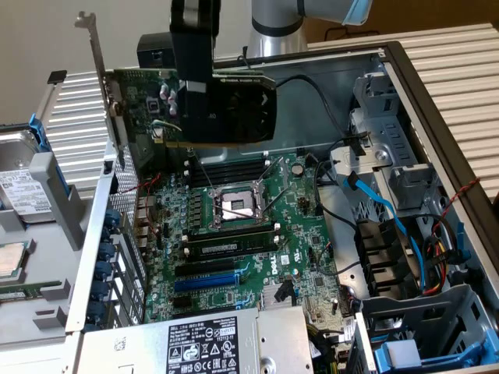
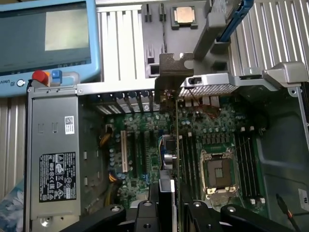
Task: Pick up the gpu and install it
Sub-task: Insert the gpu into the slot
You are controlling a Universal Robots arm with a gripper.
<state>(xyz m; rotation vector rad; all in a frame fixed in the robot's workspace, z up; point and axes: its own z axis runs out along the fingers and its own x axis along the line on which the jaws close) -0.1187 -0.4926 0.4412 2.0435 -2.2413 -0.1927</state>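
the pincer [image 1: 196, 109] is partly closed, clamped on the gpu [image 1: 243, 107], a flat card with a green board, a black plastic shroud and a thin silver bracket [image 1: 97, 54]. it hangs over the motherboard [image 1: 249, 226] beneath the pincer. the exterior view shows the card's broad face, while the wrist view shows it edge-on between the fingers [image 2: 145, 215].

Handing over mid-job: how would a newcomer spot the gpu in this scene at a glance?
Find the open computer case with the large green motherboard inside. Held above it in the gripper is the gpu. Unlike the thin memory sticks below, it is a flat card with a black shroud and a silver end bracket.
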